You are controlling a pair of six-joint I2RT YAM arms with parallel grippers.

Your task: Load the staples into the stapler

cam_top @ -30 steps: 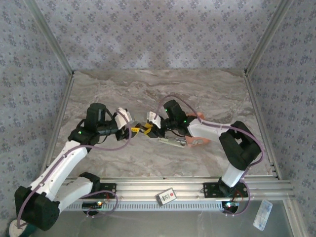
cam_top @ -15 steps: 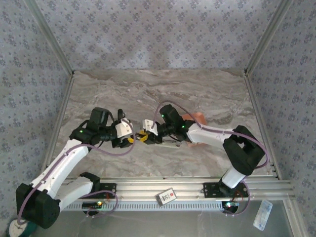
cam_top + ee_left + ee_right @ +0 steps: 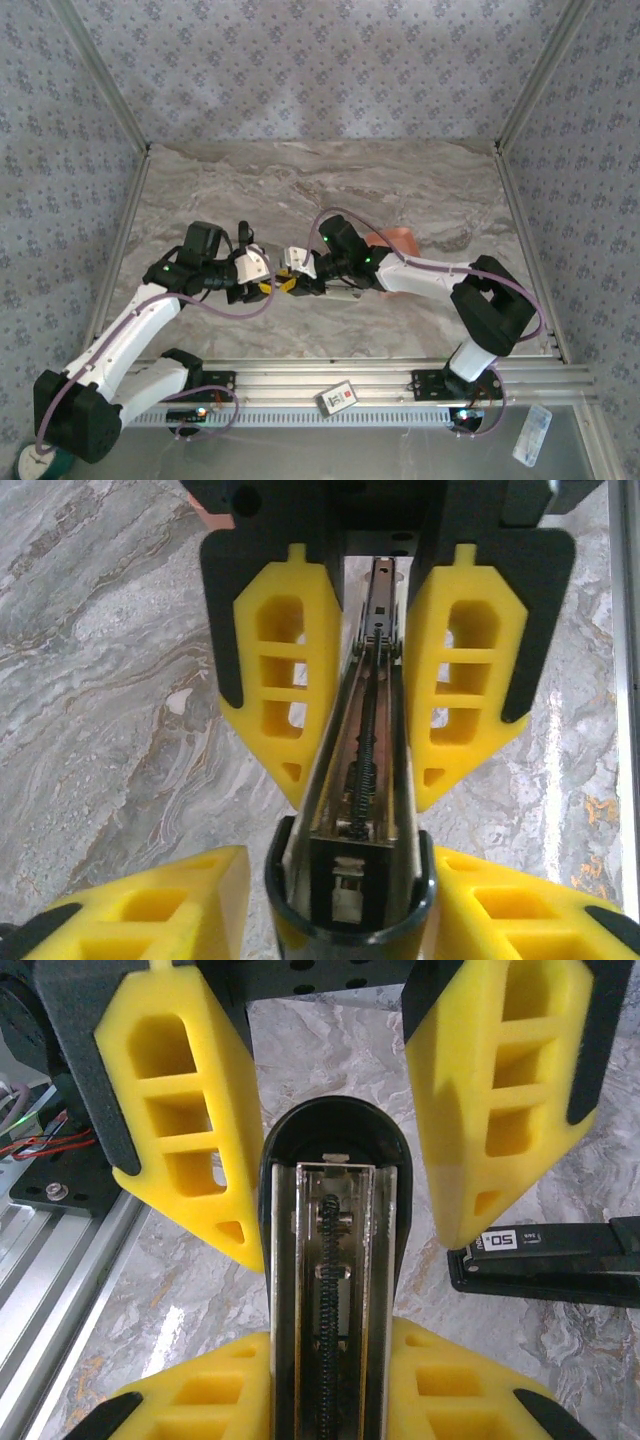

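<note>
Well, the marbled table [image 3: 400, 190] spreads widest, closed in by patterned walls [image 3: 300, 70], with a ribbed metal rail [image 3: 400, 380] along its near edge. My two arms reach inward and meet nose to nose at the middle of the table. Between them is the stapler [image 3: 330, 1210], opened out. My right gripper [image 3: 330, 1400] is clenched on its metal channel, one yellow pad on each flank. My left gripper [image 3: 345, 910] straddles the black rounded nose with its jaws parted, and marble shows between one pad and the nose. My right wrist crowds the channel from behind. Just beside my left fingers a black bar with a "50" label [image 3: 550, 1255] lies flat. An orange piece [image 3: 398, 240] rests behind my right forearm. A small card [image 3: 337, 397] sits on the rail. The spring [image 3: 328, 1290] runs down the channel.
</note>
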